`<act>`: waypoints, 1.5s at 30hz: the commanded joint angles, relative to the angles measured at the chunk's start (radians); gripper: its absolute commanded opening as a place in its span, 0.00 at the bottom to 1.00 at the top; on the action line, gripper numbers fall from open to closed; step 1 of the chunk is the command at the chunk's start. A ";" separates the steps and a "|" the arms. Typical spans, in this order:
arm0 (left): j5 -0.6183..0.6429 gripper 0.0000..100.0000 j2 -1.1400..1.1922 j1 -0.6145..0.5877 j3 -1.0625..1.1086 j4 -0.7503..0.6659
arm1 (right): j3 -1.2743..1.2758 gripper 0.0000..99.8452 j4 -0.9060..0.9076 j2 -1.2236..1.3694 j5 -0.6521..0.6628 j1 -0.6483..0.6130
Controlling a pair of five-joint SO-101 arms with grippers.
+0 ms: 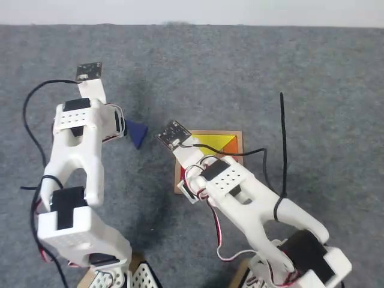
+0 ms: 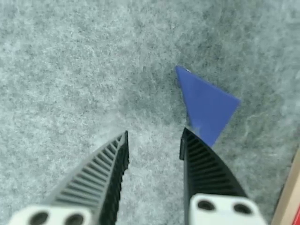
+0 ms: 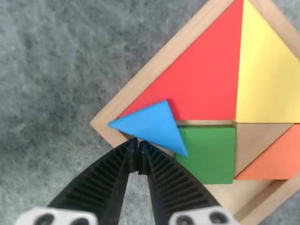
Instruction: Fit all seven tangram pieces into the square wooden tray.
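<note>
A dark blue triangle (image 2: 206, 105) lies flat on the grey carpet (image 2: 70, 61), left of the tray in the high view (image 1: 137, 133). My left gripper (image 2: 154, 136) hangs open just beside it, one fingertip (image 2: 187, 138) at its edge. The square wooden tray (image 3: 140, 79) holds a red triangle (image 3: 197, 79), a yellow triangle (image 3: 267, 79), a green square (image 3: 206, 152) and an orange piece (image 3: 276, 161). A light blue triangle (image 3: 152, 125) lies tilted over the tray's corner, partly on the red and green pieces. My right gripper (image 3: 139, 146) is shut, its tips against that triangle's edge.
A triangular patch of bare wood (image 3: 260, 138) shows between the green, yellow and orange pieces. The right arm (image 1: 225, 180) covers much of the tray (image 1: 231, 141) from above. A black cable (image 1: 283, 144) runs past the tray's right side. Carpet surrounds everything.
</note>
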 commanded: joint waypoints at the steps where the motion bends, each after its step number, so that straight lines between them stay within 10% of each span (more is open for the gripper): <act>1: -0.006 0.17 -0.015 0.008 -0.005 -0.018 | -0.060 0.01 0.001 -0.013 -0.021 -0.005; 12: -0.006 0.17 -0.015 0.008 -0.005 -0.020 | -0.015 0.01 0.007 -0.292 -0.025 -0.042; 24: -0.006 0.17 -0.015 0.003 -0.005 -0.018 | -0.305 0.01 0.007 0.160 -0.008 -0.002; 45: -0.006 0.17 -0.015 0.003 -0.005 -0.015 | -0.244 0.01 0.016 0.174 -0.034 0.081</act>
